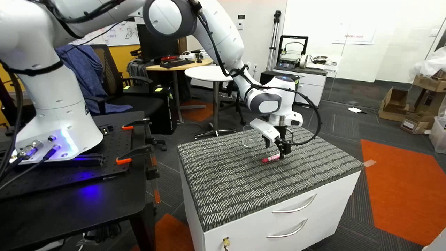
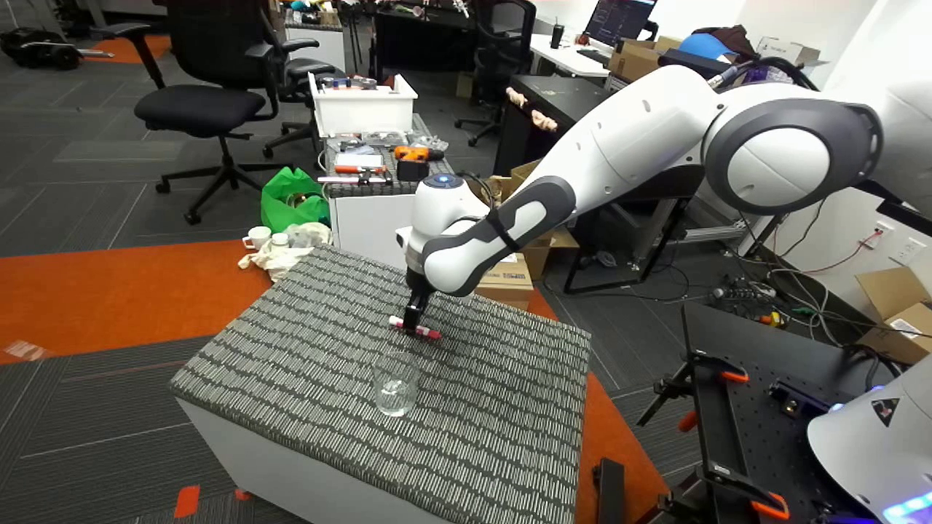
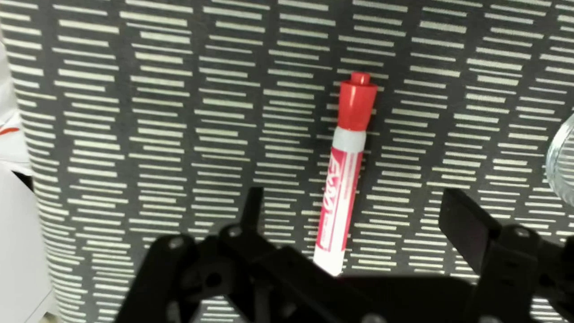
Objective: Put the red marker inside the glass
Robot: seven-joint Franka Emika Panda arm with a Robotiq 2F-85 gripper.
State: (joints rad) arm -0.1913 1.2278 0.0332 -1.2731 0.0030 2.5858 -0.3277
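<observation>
- Here's the gripper [image 3: 352,201], its 2 fingers [image 3: 466,226] well apart, straddling the red marker [image 3: 345,175] as it lies on the cabinet top [image 3: 215,134].
- In the wrist view, the red cap [image 3: 357,105] points to 12 o'clock, the glass [image 3: 565,163] sits at 3 o'clock!
- The marker looks nearer the 9 o'clock finger, so a small shift that way should even the squeeze.
- Bring both pads in gently, guard against rolling, then lift straight up.
</observation>
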